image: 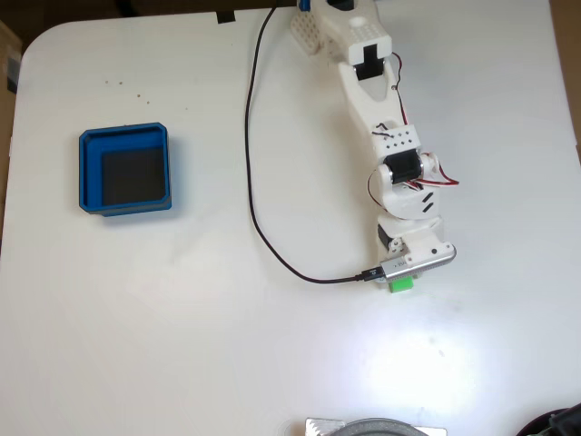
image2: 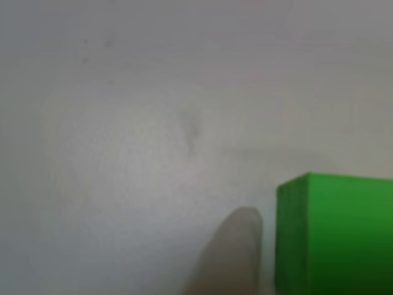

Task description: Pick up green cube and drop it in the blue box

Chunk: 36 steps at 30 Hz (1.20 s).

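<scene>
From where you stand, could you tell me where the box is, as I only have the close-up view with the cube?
Observer: In the fixed view the blue box sits on the table's left side, far from the green cube.
Operator: Thanks, and is anything inside it?
Observer: No, its dark floor is bare.
Operator: Where is the arm relative to the cube?
Observer: It reaches down from the top edge, and the gripper is right over the cube, hiding most of it.
</scene>
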{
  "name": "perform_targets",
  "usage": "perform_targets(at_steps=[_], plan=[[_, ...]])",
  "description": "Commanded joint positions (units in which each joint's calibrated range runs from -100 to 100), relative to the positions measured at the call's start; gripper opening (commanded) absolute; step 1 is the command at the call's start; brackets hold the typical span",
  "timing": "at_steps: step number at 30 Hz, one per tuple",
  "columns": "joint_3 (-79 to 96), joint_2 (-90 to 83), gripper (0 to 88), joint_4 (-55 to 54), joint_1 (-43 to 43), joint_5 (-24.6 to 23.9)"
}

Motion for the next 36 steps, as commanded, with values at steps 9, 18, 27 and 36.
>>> perform_targets(at_steps=[9,18,27,36], plan=[[-3.4,0.6,26.3,-3.5,0.8,-0.1],[-3.4,0.4,25.0,-3.2,0.8,0.0],[-3.4,0.0,12.7,-2.9,1.7,0.2],[-3.5,0.0,2.0,-3.1,2.5,0.3]])
